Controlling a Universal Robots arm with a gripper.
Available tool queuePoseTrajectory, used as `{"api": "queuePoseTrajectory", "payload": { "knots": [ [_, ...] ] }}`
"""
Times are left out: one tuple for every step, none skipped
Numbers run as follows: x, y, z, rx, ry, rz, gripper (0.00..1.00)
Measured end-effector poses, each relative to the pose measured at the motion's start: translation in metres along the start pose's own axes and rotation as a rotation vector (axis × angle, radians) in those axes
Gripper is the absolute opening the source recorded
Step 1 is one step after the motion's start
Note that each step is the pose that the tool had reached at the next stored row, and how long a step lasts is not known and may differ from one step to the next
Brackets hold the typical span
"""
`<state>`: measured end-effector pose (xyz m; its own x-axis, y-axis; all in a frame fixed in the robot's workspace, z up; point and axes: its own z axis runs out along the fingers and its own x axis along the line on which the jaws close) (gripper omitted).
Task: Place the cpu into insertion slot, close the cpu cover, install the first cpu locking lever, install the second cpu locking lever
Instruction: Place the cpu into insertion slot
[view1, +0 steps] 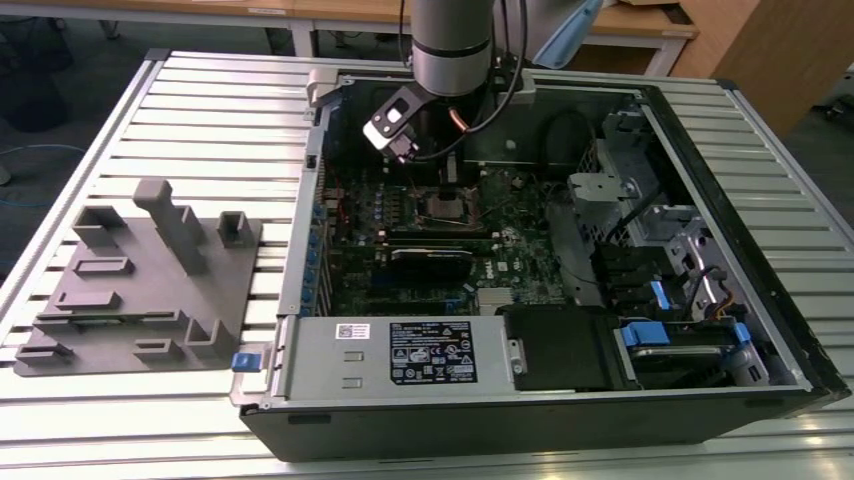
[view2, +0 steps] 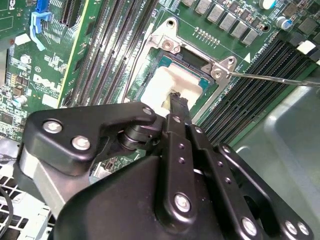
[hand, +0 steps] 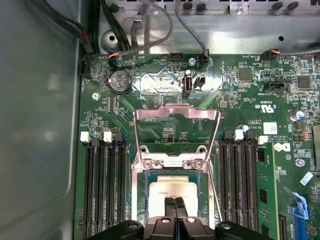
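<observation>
Claw (hand: 176, 201) closed over cpu (hand: 167, 187), cover (hand: 176, 111) raised

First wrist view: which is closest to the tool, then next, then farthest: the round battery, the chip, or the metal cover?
1. The chip, directly at the tips of the tool, sitting in the socket.
2. The metal cover, standing open just beyond the socket.
3. The round battery, farther along the board, past the cover's corner.

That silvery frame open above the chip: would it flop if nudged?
Probably stiff, as the cpu cover looks like sheet metal. It likely swings, not slides: one edge seems hinged beside the cpu. Its thin bars might bend.
</observation>
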<state>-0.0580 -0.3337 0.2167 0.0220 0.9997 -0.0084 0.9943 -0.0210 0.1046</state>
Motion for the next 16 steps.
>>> {"api": "queuePoseTrajectory", "payload": {
  "knots": [
    [0.0000, 0.0000, -0.0001, 0.0000, 0.0001, 0.000, 0.11],
    [0.0000, 0.0000, -0.0002, 0.0000, 0.0000, 0.000, 0.11],
    [-0.0001, 0.0014, -0.0135, 0.0000, 0.0000, 0.000, 0.11],
    [-0.0001, 0.0015, -0.0147, 0.0000, 0.0000, 0.000, 0.11],
    [-0.0001, 0.0015, -0.0145, 0.0000, 0.0000, 0.000, 0.11],
    [-0.0001, 0.0015, -0.0144, 0.0000, 0.0000, 0.000, 0.11],
    [-0.0001, 0.0015, -0.0141, -0.0001, 0.0001, 0.000, 0.11],
    [-0.0001, 0.0015, -0.0137, -0.0001, 0.0002, 0.000, 0.11],
    [-0.0001, 0.0014, -0.0132, 0.0000, 0.0001, 0.000, 0.11],
    [-0.0001, 0.0013, -0.0127, 0.0000, -0.0001, 0.000, 0.11],
    [-0.0001, 0.0012, -0.0121, 0.0000, 0.0001, 0.000, 0.11],
    [-0.0001, 0.0010, -0.0118, 0.0000, 0.0000, 0.000, 0.11],
    [-0.0001, 0.0008, -0.0116, 0.0000, -0.0001, 0.000, 0.11],
    [-0.0001, 0.0008, -0.0116, 0.0002, -0.0002, 0.000, 0.11],
    [-0.0001, 0.0008, -0.0116, 0.0001, -0.0002, 0.000, 0.11],
    [-0.0001, 0.0008, -0.0116, 0.0001, -0.0002, 0.000, 0.11]
  ]
}}
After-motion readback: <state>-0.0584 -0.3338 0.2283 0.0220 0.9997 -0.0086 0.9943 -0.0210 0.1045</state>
